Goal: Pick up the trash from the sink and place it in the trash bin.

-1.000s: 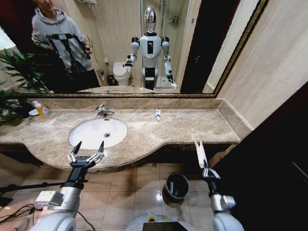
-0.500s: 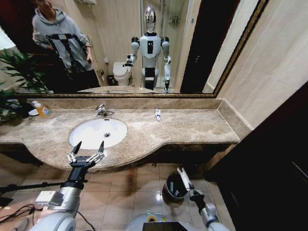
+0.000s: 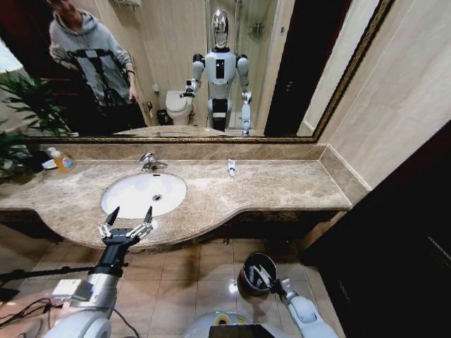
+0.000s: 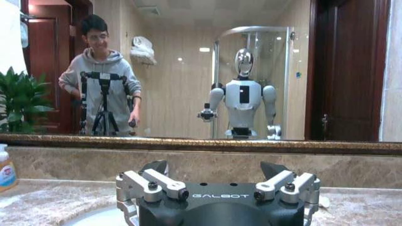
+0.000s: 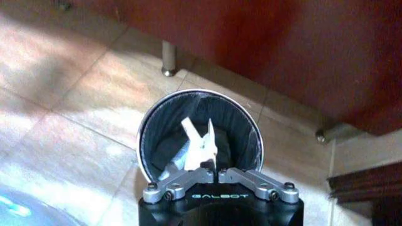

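My right gripper point(image 5: 217, 171) is shut on a long white piece of trash point(image 5: 201, 143). It holds that piece over the mouth of the black trash bin point(image 5: 143, 155), which stands on the floor below the counter. From the head view the trash point(image 3: 262, 274) sits just inside the bin's metal rim point(image 3: 246, 262), with the right gripper point(image 3: 273, 283) beside it. The white oval sink point(image 3: 130, 197) lies at the counter's left. My left gripper point(image 3: 127, 224) hovers open at the counter's front edge before the sink; its black fingertips point(image 4: 157, 167) stand wide apart. A small white tube with a blue cap point(image 3: 231, 167) lies on the counter by the mirror.
A chrome tap point(image 3: 149, 161) stands behind the basin, and an orange-labelled soap bottle point(image 3: 62, 160) is at the far left. Dark cabinet fronts point(image 5: 301, 56) and metal legs point(image 5: 167, 70) rise just behind the bin. Tiled floor point(image 3: 190, 282) lies open between my arms.
My right arm has dropped from beside the counter's edge down to the bin, carrying the white piece with it. The left arm has not moved.
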Controlling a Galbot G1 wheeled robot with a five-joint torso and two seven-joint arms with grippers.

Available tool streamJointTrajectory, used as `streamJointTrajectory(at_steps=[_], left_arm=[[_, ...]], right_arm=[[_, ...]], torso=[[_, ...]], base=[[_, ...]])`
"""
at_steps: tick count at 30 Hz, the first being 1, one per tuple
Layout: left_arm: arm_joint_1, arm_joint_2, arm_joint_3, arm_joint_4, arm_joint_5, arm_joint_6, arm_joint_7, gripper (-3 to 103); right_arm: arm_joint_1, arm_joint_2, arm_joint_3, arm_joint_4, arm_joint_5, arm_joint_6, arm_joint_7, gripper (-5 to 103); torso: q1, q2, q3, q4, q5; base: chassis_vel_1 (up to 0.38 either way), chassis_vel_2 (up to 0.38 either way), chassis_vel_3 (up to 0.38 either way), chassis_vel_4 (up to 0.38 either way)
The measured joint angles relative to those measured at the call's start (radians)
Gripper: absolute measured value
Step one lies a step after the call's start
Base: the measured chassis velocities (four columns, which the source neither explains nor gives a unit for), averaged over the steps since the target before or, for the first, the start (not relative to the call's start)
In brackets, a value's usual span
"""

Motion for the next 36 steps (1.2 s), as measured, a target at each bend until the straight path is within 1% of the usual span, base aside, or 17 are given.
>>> streamJointTrajectory(at_steps=[1,4,7,11,13,15,17,19,24,25,26,29,31,32,33,35,36], left_arm=[[0.0,0.0,0.0,0.0,0.0,0.0,0.0,100],[0.0,0.0,0.0,0.0,0.0,0.0,0.0,100],[0.0,0.0,0.0,0.0,0.0,0.0,0.0,100],[0.0,0.0,0.0,0.0,0.0,0.0,0.0,100],[0.0,0.0,0.0,0.0,0.0,0.0,0.0,100],[0.0,0.0,0.0,0.0,0.0,0.0,0.0,100],[0.0,0.0,0.0,0.0,0.0,0.0,0.0,100],[0.0,0.0,0.0,0.0,0.0,0.0,0.0,100],[0.0,0.0,0.0,0.0,0.0,0.0,0.0,100],[0.0,0.0,0.0,0.0,0.0,0.0,0.0,100],[0.0,0.0,0.0,0.0,0.0,0.0,0.0,100],[0.0,0.0,0.0,0.0,0.0,0.0,0.0,100],[0.0,0.0,0.0,0.0,0.0,0.0,0.0,100],[0.0,0.0,0.0,0.0,0.0,0.0,0.0,100],[0.0,0.0,0.0,0.0,0.0,0.0,0.0,100],[0.0,0.0,0.0,0.0,0.0,0.0,0.0,100],[0.0,0.0,0.0,0.0,0.0,0.0,0.0,100]], right_arm=[[0.0,0.0,0.0,0.0,0.0,0.0,0.0,0],[0.055,0.016,-0.001,-0.087,-0.028,0.012,-0.002,0],[0.115,0.031,0.002,-0.194,-0.098,0.069,-0.002,0],[0.153,0.042,0.005,-0.256,-0.111,0.1,-0.001,0],[0.191,0.062,0.013,-0.322,-0.103,0.124,0.005,0],[0.204,0.071,0.017,-0.346,-0.094,0.13,0.01,0],[0.234,0.092,0.034,-0.415,-0.087,0.159,0.024,0],[0.266,0.109,0.051,-0.497,-0.11,0.207,0.058,0],[0.296,0.113,0.061,-0.556,-0.132,0.232,0.089,0],[0.299,0.112,0.061,-0.56,-0.132,0.233,0.098,5],[0.299,0.112,0.061,-0.56,-0.132,0.233,0.098,5],[0.306,0.108,0.061,-0.566,-0.131,0.233,0.108,21],[0.307,0.107,0.062,-0.568,-0.13,0.233,0.111,21],[0.307,0.107,0.063,-0.568,-0.125,0.233,0.111,27],[0.307,0.105,0.065,-0.567,-0.108,0.233,0.111,37],[0.306,0.104,0.067,-0.564,-0.092,0.232,0.11,37],[0.305,0.103,0.068,-0.559,-0.076,0.231,0.108,43]], torso=[[0.0,0.0,0.0,0.0,0.0],[0.0,0.0,0.0,0.0,-0.0001],[0.0,0.0,0.0,0.0001,0.0],[0.0,0.0,0.0,0.0,-0.0002],[0.0,0.0,0.0,0.0001,-0.0002],[0.0,0.0,0.0,0.0001,-0.0003],[0.0,0.0,0.0,0.0001,-0.0001],[0.0,0.0,0.0,0.0001,0.0001],[0.0,0.0,0.0,0.0001,-0.0003],[0.0,0.0,0.0,0.0001,-0.0001],[0.0,0.0,0.0,0.0001,-0.0001],[0.0,0.0,0.0,0.0001,-0.0002],[0.0,0.0,0.0,0.0001,-0.0002],[0.0,0.0,0.0,0.0,0.0],[0.0,0.0,0.0,0.0,-0.0001],[0.0,0.0,0.0,0.0,-0.0001],[0.0,0.0,0.0,0.0,0.0]], base=[[0.0,0.0,0.0,0.0],[0.0,0.0,0.0,0.0],[0.0,0.0,0.0,0.0],[0.0,0.0,0.0,0.0],[0.0,0.0,0.0,0.0],[0.0,0.0,0.0,0.0],[0.0,0.0,0.0,0.0],[0.0,0.0,0.0,0.0],[0.0,0.0,0.0,0.0],[0.0,0.0,0.0,0.0],[0.0,0.0,0.0,0.0],[0.0,0.0,0.0,0.0],[0.0,0.0,0.0,0.0],[0.0,0.0,0.0,0.0],[0.0,0.0,0.0,0.0],[0.0,0.0,0.0,0.0],[0.0,0.0,0.0,0.0]])
